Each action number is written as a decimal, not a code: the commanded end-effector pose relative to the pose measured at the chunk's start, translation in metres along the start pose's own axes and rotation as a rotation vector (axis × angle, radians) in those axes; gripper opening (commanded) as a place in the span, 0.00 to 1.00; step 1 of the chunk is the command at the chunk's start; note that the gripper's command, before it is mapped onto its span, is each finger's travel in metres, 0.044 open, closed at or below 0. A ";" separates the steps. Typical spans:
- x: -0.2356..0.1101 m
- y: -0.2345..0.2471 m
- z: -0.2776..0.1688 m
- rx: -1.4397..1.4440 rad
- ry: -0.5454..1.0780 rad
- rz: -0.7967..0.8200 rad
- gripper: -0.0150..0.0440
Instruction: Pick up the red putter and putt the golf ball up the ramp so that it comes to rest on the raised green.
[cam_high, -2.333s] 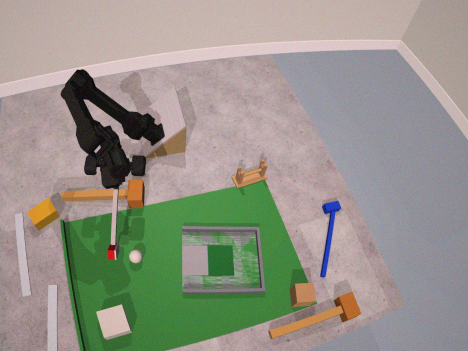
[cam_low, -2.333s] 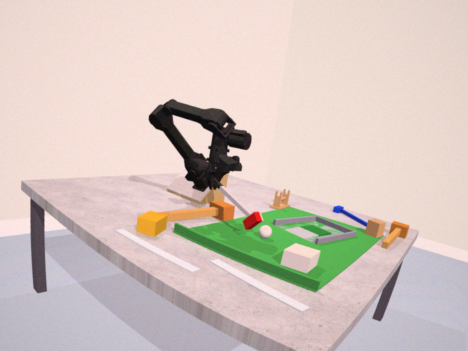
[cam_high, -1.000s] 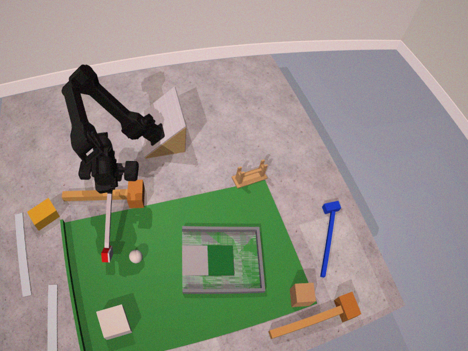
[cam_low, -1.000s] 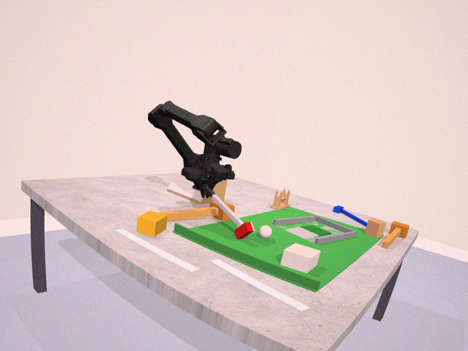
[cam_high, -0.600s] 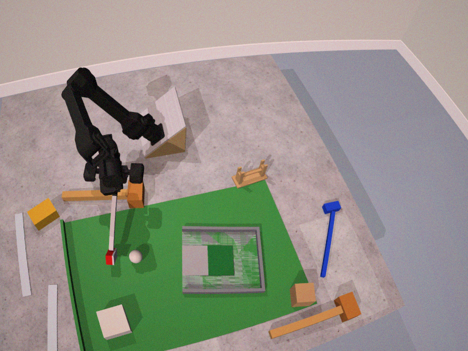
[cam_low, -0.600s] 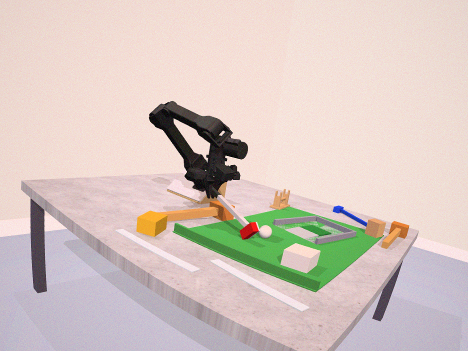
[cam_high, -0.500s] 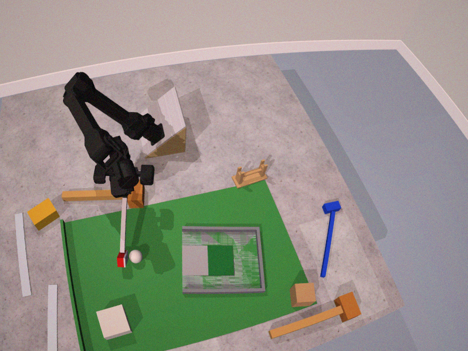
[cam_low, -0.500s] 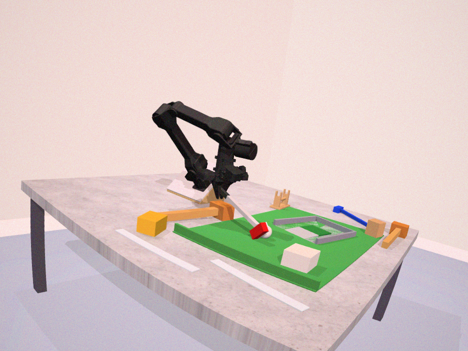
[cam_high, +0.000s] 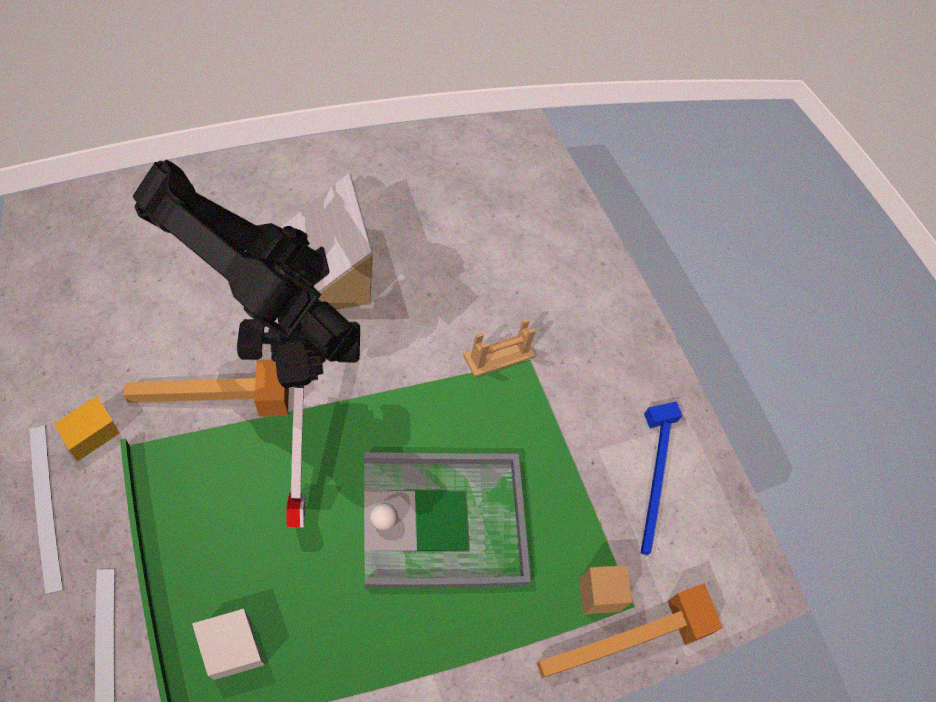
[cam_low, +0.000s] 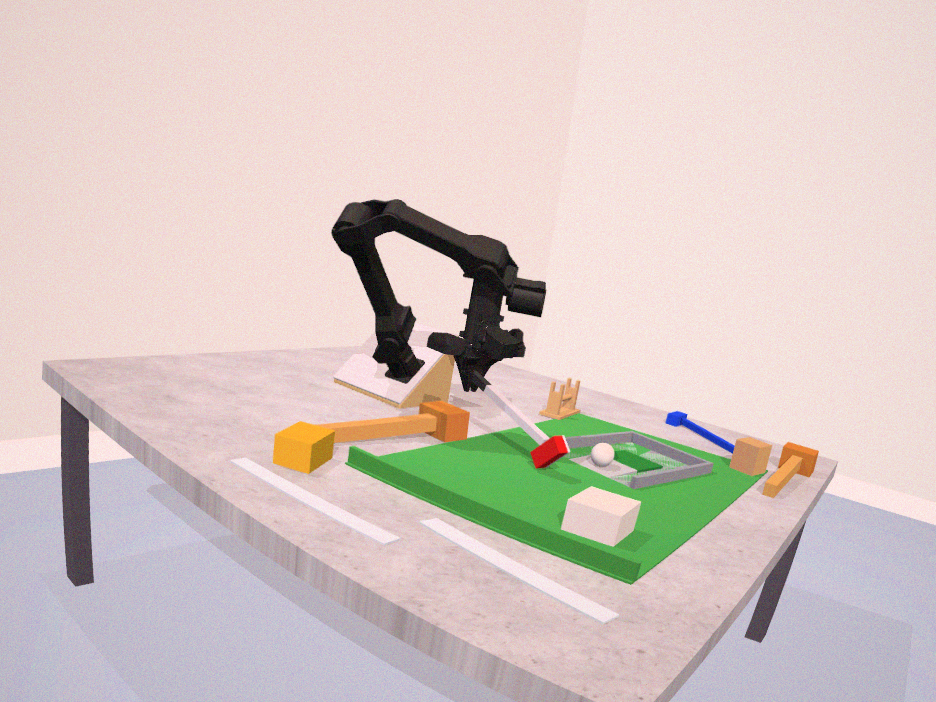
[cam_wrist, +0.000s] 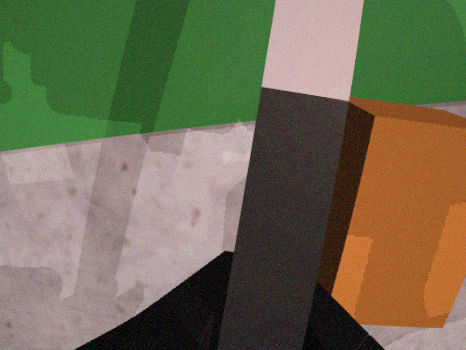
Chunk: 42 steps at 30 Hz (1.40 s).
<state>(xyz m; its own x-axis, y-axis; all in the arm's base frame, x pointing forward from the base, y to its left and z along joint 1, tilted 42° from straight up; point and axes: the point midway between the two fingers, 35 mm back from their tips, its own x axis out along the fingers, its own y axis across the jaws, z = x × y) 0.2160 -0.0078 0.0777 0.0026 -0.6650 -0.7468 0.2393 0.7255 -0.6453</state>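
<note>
My gripper (cam_high: 297, 381) (cam_low: 474, 383) (cam_wrist: 258, 271) is shut on the dark grip of the red putter (cam_high: 293, 512) (cam_low: 549, 451) (cam_wrist: 290, 200). The putter's white shaft slants down from the fingers, and its red head is over the green mat (cam_high: 226, 559) (cam_low: 483, 468), left of the ramp in the top view. The white golf ball (cam_high: 383, 516) (cam_low: 602, 454) is on the pale grey ramp (cam_high: 393, 547), apart from the putter head. The dark raised green (cam_high: 442, 521) (cam_low: 638, 460) lies just past the ramp, inside a grey border (cam_high: 521, 521) (cam_low: 672, 474).
An orange mallet (cam_high: 272, 389) (cam_low: 444, 421) (cam_wrist: 405, 215) lies close beside the gripper. A yellow block (cam_high: 86, 424) is left of it. A white block (cam_high: 226, 643) (cam_low: 601, 515) stands on the mat. A wooden stand (cam_high: 500, 358), a blue putter (cam_high: 656, 483), a tan block (cam_high: 606, 589) and another mallet (cam_high: 695, 613) are right.
</note>
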 end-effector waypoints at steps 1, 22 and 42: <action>-0.018 0.004 0.003 0.008 -0.012 0.009 0.25; -0.044 0.002 0.001 0.002 -0.008 0.005 0.25; -0.044 0.002 0.001 0.002 -0.008 0.005 0.25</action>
<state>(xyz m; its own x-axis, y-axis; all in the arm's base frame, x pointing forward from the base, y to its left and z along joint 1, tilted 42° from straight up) 0.2168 0.0231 0.1098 0.0091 -0.6637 -0.7479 0.2431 0.7270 -0.6422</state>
